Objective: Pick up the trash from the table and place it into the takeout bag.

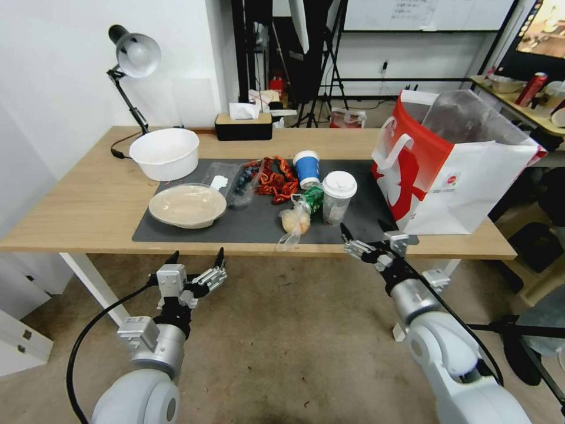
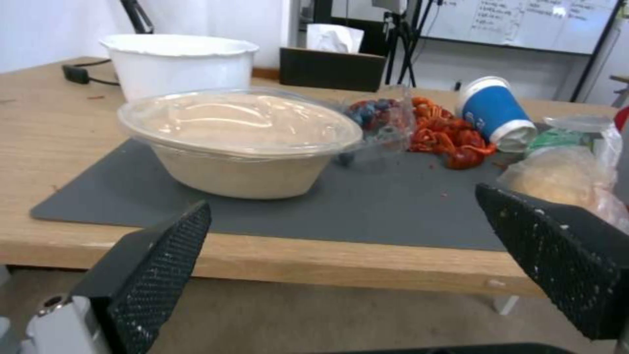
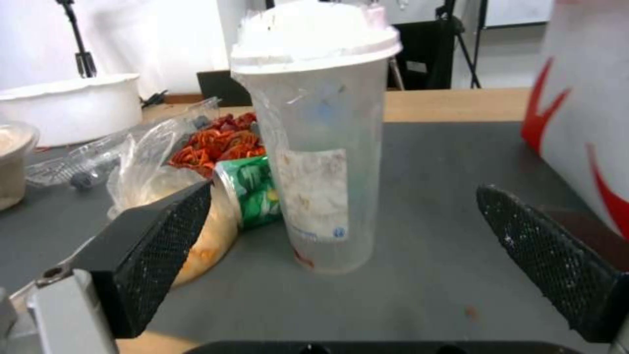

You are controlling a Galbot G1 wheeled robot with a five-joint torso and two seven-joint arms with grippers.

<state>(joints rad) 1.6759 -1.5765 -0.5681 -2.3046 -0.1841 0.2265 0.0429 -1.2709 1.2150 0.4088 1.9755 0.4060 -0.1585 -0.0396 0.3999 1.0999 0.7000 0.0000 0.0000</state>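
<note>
The right claw (image 1: 364, 235) hangs at the near edge of the worktop (image 1: 76, 206), its black, mesh-textured fingers (image 3: 164, 246) spread wide with nothing between them. Just beyond it, upright on the dark grey mat (image 1: 353, 218), stands the clear cup (image 3: 314, 147) with a white domed lid, its cloudy plastic wall smeared inside; the cup lies in line with the gap between the fingers but apart from them. Leaning against the cup's base is the green drink can (image 3: 252, 194), and beside that the thin clear bag with an orange lump (image 1: 294, 222).

The left claw (image 1: 196, 259) hovers off the worktop's near edge, also spread wide and empty. Ahead of it, on the mat, sits the round beige dish (image 2: 239, 147) under a clear, glossy lid. Farther back are a white tub (image 1: 165, 153), a clear plastic tray with dark berries (image 1: 241, 179), a heap of red-orange shells (image 1: 276, 179) and the blue paper cup (image 1: 306, 168), tipped over on its side.

The takeout bag (image 1: 453, 171), boxy and white with red panels and loop handles, stands open on the mat's right end, near the right claw and well apart from the dish. The worktop is light wood on white legs; a silver lamp (image 1: 135, 56) and a black tissue box (image 1: 243, 125) stand along its far edge.
</note>
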